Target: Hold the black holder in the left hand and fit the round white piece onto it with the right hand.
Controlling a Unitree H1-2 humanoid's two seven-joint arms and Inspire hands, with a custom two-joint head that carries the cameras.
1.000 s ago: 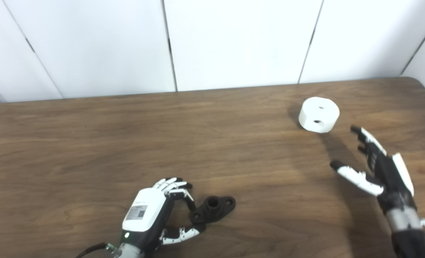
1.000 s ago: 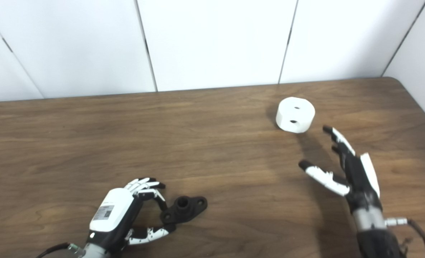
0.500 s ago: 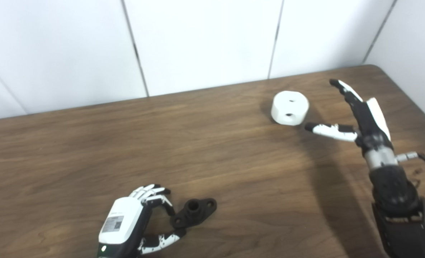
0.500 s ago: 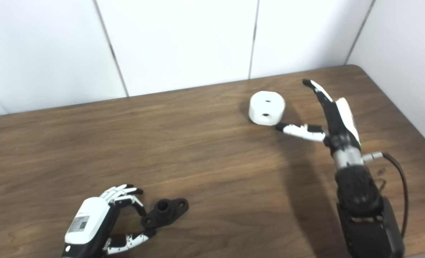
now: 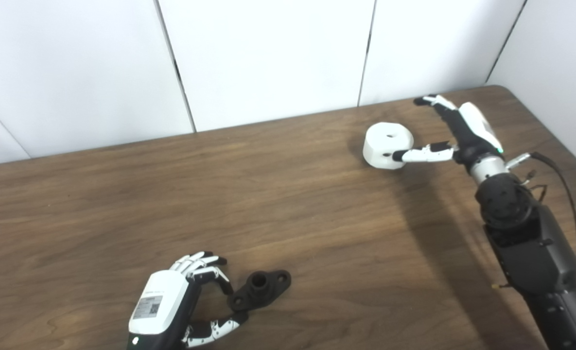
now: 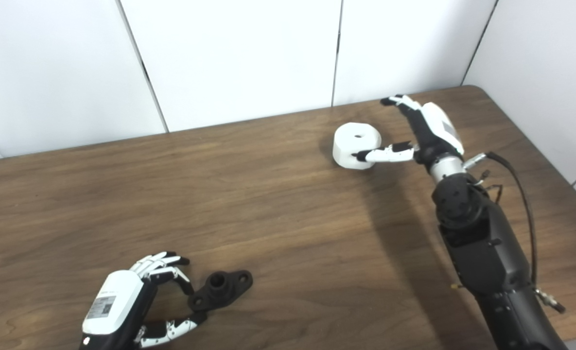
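While the right hand (image 5: pixel 455 131) reaches across the upper right of the frame, its thumb hangs over the near side of the round white piece (image 5: pixel 388 145) and its fingers (image 5: pixel 431 100) stretch out past the piece's far right side, held close together. The thumb tip is still above the piece, not touching it; the fingers stand clear of it, so the hand is open above the piece and has no grip on it. The piece sits flat on the wooden table (image 5: pixel 268 194), close to the back edge, with a small hole showing in its top face. The right arm comes up from the lower right corner, a thin black cable looping beside the wrist.

Down at the lower left of the frame, the left hand (image 6: pixel 132 301) rests low over the table with its fingers curled and its thumb pointing right along the tabletop. The black holder (image 6: pixel 221 288) lies flat on the wood just to the right of that hand, with a raised round collar in its middle and a flange ear at each end. The nearer ear sits between the curled fingers and the thumb tip. I cannot tell whether they actually pinch it or only bracket it.

White wall panels (image 5: pixel 268 58) fill the top of the frame behind the table.
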